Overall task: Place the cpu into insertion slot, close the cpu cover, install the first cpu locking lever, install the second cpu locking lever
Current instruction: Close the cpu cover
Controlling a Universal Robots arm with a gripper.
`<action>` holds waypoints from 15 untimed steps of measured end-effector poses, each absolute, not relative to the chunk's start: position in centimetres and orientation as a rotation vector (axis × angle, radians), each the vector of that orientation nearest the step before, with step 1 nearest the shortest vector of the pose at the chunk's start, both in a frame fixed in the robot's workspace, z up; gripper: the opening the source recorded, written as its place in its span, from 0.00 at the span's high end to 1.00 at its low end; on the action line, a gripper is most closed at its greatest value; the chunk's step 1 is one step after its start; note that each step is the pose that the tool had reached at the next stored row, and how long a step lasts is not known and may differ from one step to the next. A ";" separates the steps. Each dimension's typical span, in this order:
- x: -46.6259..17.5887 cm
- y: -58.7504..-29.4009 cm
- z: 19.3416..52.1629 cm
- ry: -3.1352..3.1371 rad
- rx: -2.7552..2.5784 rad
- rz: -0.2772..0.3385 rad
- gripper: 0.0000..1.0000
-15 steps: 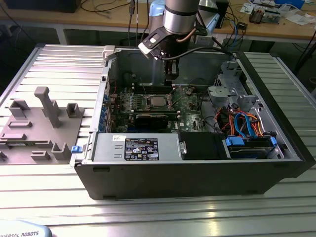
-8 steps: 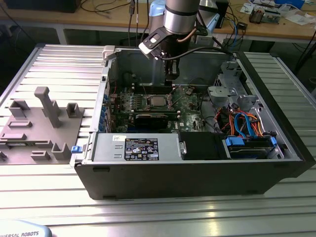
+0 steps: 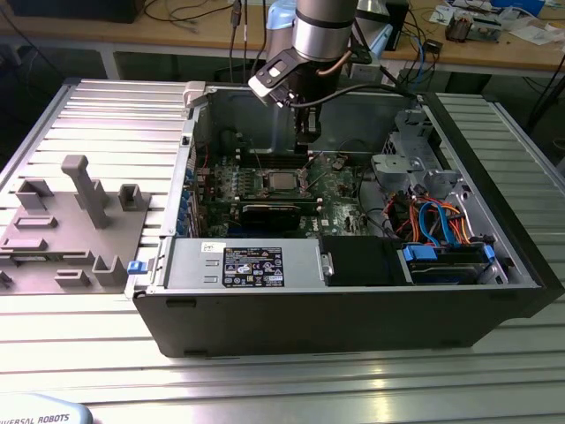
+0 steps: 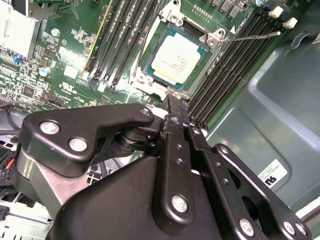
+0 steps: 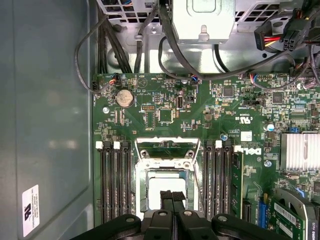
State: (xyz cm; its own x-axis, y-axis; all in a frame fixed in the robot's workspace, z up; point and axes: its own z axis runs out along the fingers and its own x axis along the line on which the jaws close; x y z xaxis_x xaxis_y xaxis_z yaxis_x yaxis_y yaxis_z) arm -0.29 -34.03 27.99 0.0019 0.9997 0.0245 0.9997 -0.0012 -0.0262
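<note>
The cpu [image 4: 175,59] lies flat in its socket on the green motherboard, its pale metal top uncovered. The silvery cover frame stands raised at one side of the socket. One thin locking lever [image 4: 250,36] stands out sideways from the socket's corner, over the memory slots. My gripper [image 4: 175,104] hangs just above the socket's edge, fingers pressed together and holding nothing. In the first wrist view the fingertips [image 5: 167,196] overlap the cpu [image 5: 162,182]. In the exterior view the gripper [image 3: 306,146] hovers above the socket [image 3: 281,182].
Black memory slots [image 5: 114,180] flank the socket on both sides. A finned heatsink [image 5: 300,150] and cable bundles [image 5: 125,45] lie nearby. The case wall [image 3: 188,168] rises close by. A drive cage with blue cables [image 3: 441,221] sits at the exterior view's right, and a grey fixture tray [image 3: 71,221] at its left.
</note>
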 end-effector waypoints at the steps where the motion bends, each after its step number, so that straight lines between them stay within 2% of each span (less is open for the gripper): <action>1: -0.3 -34.0 28.0 -2.194 -2.198 0.001 0.89; 15: -0.2 -34.0 28.0 -2.192 -2.195 -0.004 0.89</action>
